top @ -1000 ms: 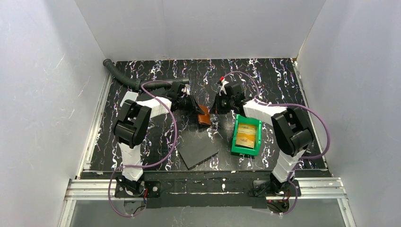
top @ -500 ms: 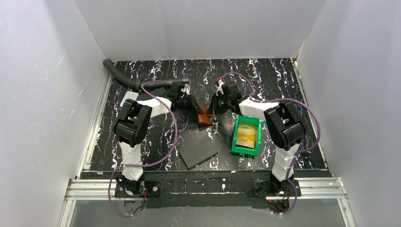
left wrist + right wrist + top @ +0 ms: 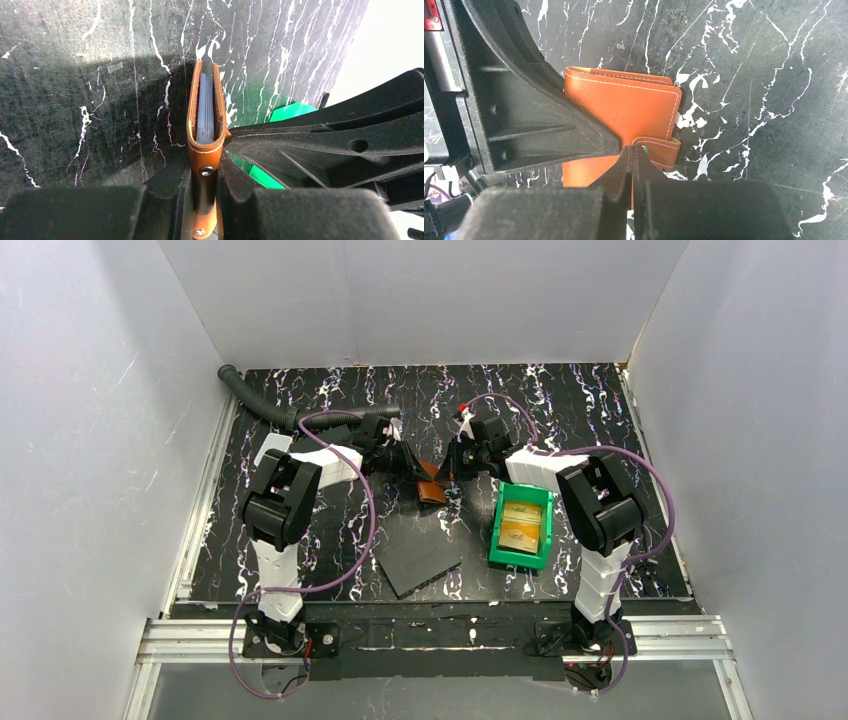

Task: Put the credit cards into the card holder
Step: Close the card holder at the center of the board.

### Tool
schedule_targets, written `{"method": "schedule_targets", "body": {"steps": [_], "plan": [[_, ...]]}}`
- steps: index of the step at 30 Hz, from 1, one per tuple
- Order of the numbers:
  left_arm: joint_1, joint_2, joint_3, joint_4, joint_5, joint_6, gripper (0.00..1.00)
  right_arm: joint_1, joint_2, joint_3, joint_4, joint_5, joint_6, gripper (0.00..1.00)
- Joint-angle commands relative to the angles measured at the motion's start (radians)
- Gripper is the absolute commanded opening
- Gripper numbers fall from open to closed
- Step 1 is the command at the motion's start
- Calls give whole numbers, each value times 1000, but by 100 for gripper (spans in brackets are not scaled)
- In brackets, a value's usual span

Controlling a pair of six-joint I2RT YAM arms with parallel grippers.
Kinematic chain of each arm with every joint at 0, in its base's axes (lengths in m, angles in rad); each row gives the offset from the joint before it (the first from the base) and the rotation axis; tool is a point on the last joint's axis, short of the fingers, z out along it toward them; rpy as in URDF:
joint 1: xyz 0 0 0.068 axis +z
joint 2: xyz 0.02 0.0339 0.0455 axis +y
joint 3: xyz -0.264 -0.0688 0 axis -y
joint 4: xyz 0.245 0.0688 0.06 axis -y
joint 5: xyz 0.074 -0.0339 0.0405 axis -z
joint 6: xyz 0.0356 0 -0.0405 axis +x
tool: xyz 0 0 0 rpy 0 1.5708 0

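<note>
Surface: black tabletop with white marble veining (image 3: 560,400), white walls (image 3: 420,300) on three sides, and a black corrugated hose (image 3: 255,400) in the far-left corner. A dark grey flat slab (image 3: 418,558) lies near centre. The green plastic bin (image 3: 497,536) to its right holds orange-yellow credit cards (image 3: 523,523).

The brown leather card holder (image 3: 431,486) is mid-table between my two arms. My left gripper (image 3: 204,175) is clamped narrow on it, edge-on, with a light blue card (image 3: 205,107) showing in the fold. My right gripper (image 3: 632,150) has its jaws pressed fully together, tips touching the edge of the snap tab (image 3: 659,150). I can't tell if any leather is nipped.

Against a second ago, the right arm has moved slightly inward and its gripper is still at the holder. There is almost no change since half a second ago. The left arm, slab and bin are unchanged.
</note>
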Motion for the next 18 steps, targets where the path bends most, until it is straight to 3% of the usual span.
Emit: {"method": "schedule_targets", "body": {"steps": [1,18], "plan": [[-1,24,-1,-16,0,30,0,9,4,13,36,-47,-4,1],[3,29,-4,-19,8,34,0,-27,-20,-25,78,-108,19,1]]}}
